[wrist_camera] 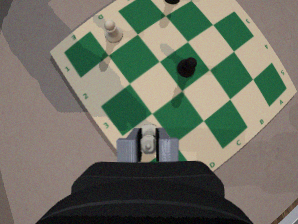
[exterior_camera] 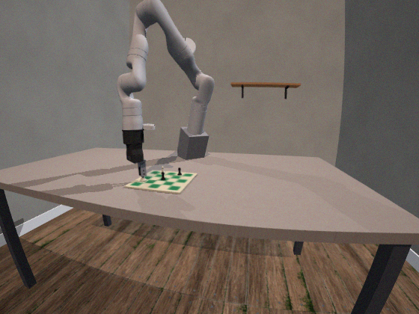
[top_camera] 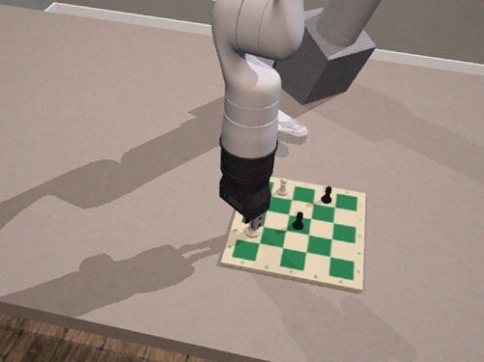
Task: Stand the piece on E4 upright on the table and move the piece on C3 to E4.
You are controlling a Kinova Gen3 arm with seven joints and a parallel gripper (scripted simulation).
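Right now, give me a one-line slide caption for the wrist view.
Gripper shut on a white pawn at the chessboard edge; another white pawn and two black pieces stand beyond.

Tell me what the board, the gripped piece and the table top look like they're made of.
Board: matte painted wood or plastic; flat cream and green squares, no grain visible. White piece in the gripper: smooth, plastic-like, too small to tell. Table top: matte grey-brown laminate, evenly coloured.

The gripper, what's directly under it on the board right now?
A white piece stands on a cream square at the chessboard's edge, pinched between the gripper's fingers. Its top shows in the gap between them; the fingers cover the sides.
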